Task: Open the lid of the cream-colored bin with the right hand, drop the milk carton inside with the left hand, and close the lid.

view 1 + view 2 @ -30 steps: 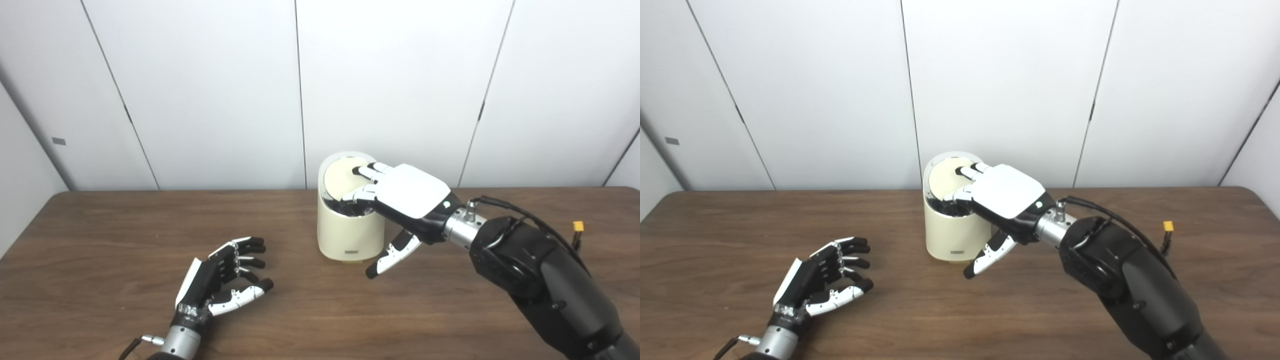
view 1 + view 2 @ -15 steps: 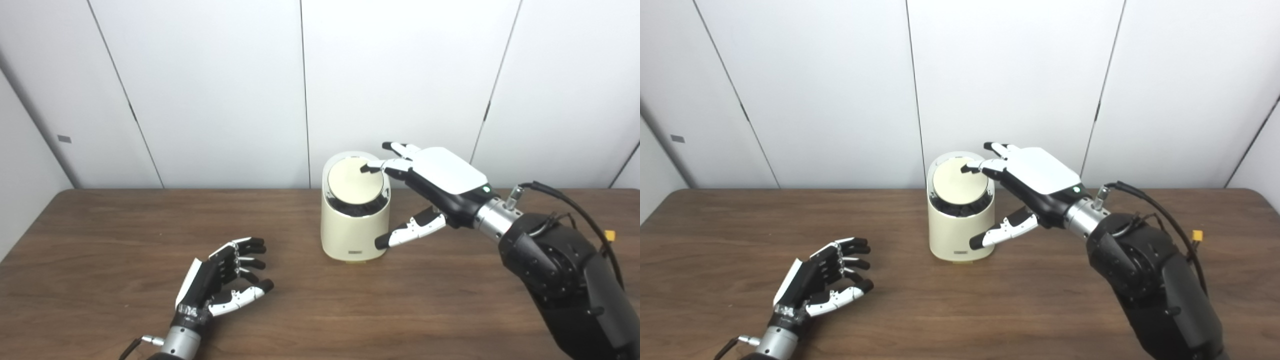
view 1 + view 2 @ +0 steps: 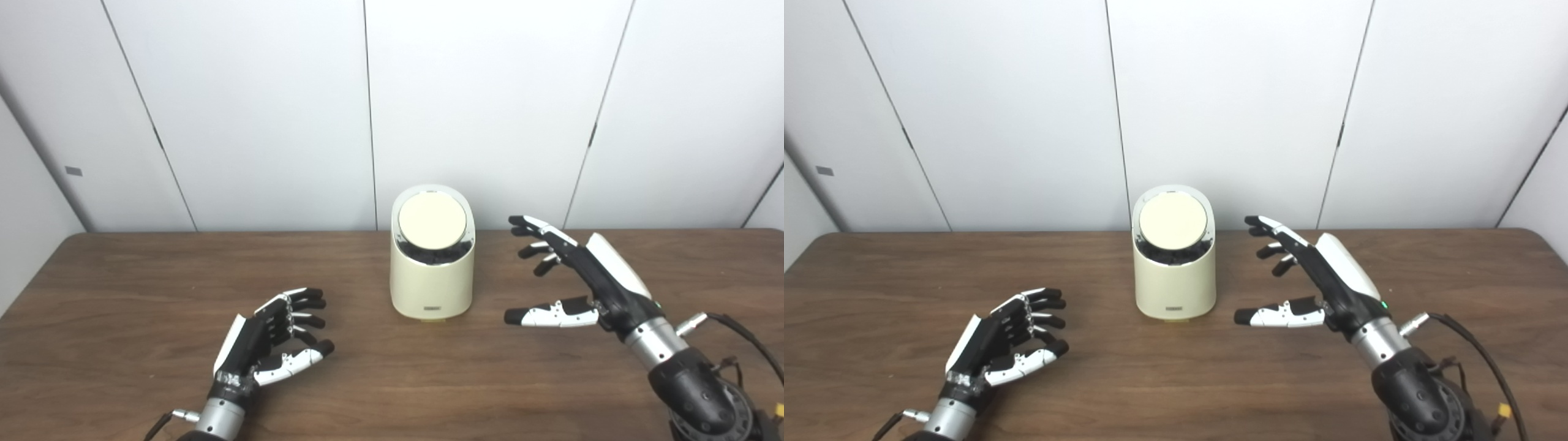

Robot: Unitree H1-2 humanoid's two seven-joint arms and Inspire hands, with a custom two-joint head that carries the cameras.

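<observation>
we've got the cream-colored bin [image 3: 432, 269] upright near the back-middle of the table [image 3: 122, 288], its round lid [image 3: 432, 222] lying flat on the top, tilted a bit toward us, so it reads as shut; no milk carton in either view, so we can't say where it is, tho w/ the lid down we'd guess it's inside the bin; can't confirm.

key relation: the bin sits to the left of our right hand [image 3: 588, 278] and a little farther back; there's a clear gap between them, nothing touching; the right hand is spread wide, holding nothing, fingers [image 3: 533, 233] aimed up and back toward the wall, thumb [image 3: 545, 316] sticking out sideways toward the bin's base; the bin's long axis is vertical, so any move back to the lid means going left and up over the top, not in from the side.

our left hand [image 3: 269, 340] rests low near the front-left of the table, well apart from the bin, fingers loosely curled but apart, empty too; the right hand is the nearer of the two to the lid; we judge the task looks about done, w/ both hands clear.
</observation>
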